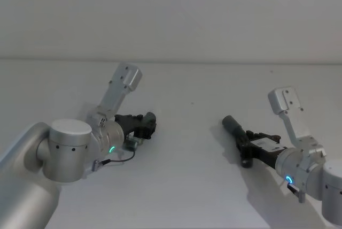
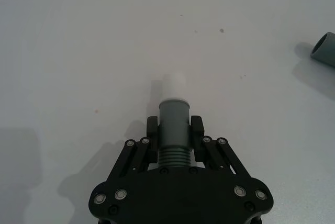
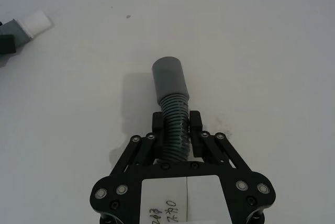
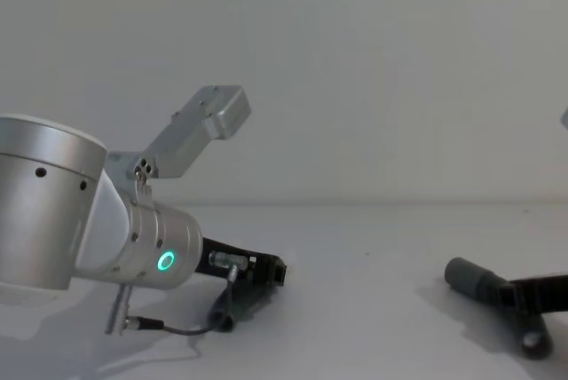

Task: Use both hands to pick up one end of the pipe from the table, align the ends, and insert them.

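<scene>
The pipe is in two pieces, well apart on the white table (image 1: pixel 187 170). The shorter hose piece (image 2: pixel 174 153) is dark grey and ribbed. It ends in a smooth grey cuff (image 2: pixel 174 116) with a white tip (image 2: pixel 174 84). The left claw (image 2: pixel 174 129) has closed on it, its black fingers (image 2: pixel 152 130) pressing either side of the cuff's base, just ahead of the ribs. Cuff and tip stick straight out past the fingertips.

Over on the right, the longer hose piece (image 3: pixel 174 110) has the same ribbing and a plain grey cuff (image 3: pixel 168 77) with no white on it. The right claw (image 3: pixel 174 125) is clamped on the ribbed part, a little behind the cuff, which juts forward beyond the fingers.

Both claws sit low over the table, each cuff pointing roughly inward towards the other. From here I cannot tell if the hoses touch the surface.
</scene>
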